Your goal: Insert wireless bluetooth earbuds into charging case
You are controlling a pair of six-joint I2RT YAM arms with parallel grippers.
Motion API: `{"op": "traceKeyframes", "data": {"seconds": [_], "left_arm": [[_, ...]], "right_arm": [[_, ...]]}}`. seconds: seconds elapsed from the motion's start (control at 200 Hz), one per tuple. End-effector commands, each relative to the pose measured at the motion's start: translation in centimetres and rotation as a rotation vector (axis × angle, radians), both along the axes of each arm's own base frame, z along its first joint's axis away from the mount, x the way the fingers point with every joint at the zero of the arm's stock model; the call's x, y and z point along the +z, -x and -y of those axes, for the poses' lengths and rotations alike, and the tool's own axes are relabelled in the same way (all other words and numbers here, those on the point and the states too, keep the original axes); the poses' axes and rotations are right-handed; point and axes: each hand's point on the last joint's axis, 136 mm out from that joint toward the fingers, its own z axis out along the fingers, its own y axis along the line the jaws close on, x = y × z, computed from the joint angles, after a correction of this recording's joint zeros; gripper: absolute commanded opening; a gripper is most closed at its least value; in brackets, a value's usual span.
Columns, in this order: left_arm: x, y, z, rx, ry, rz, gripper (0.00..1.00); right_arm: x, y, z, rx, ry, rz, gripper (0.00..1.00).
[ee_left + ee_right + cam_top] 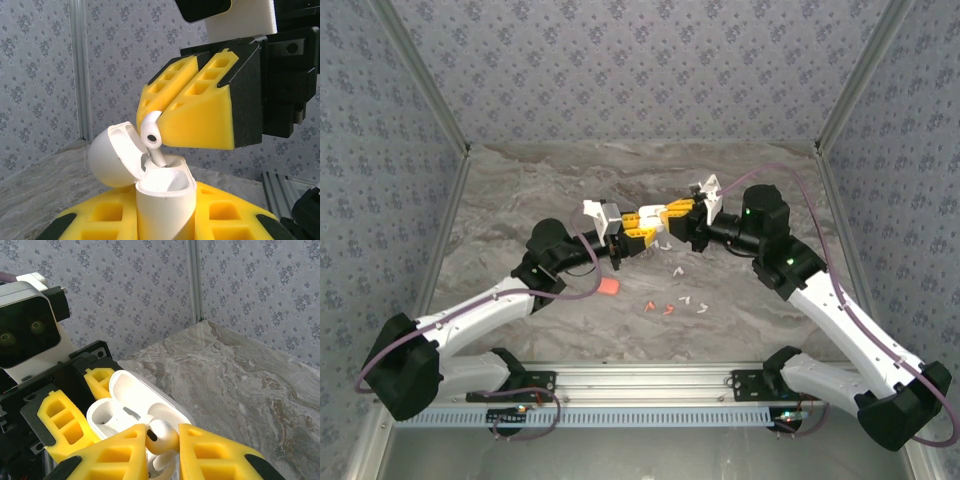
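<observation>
Meeting over mid-table in the top view, the left gripper and right gripper sit nose to nose, with loose earbuds lying just nearer. From the left wrist, the left gripper is clamped on the open charging case and the right pinches a white earbud, its stem tipped into a well. Lowering should run straight along the stem. From the right wrist, fingers and earbud hide that well.

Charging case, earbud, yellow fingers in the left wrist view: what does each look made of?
The charging case looks like smooth hard white plastic, with a soft sheen on its rounded lid. The earbud looks like glossier white plastic: bright highlight, dark grille. The yellow fingers look like matte plastic with open ribbed pockets, possibly printed; that stays uncertain.
</observation>
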Motion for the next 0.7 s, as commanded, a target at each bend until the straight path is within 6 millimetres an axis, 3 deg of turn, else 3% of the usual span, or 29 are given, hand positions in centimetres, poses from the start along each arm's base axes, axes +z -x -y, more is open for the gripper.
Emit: {"op": "traceKeyframes", "data": {"seconds": [0.0, 0.55, 0.695], "left_arm": [[2.9, 0.9, 0.2, -0.039, 0.062, 0.061, 0.00], [3.0, 0.8, 0.2, -0.035, 0.070, 0.054, 0.00], [2.9, 0.8, 0.2, -0.035, 0.067, 0.055, 0.00]], "right_arm": [[-0.1, 0.2, -0.1, 0.008, 0.000, 0.021, 0.20], [-1.3, 1.4, -0.4, 0.078, 0.007, -0.026, 0.20], [-1.1, 1.4, -0.3, 0.080, 0.010, -0.032, 0.31]]}}
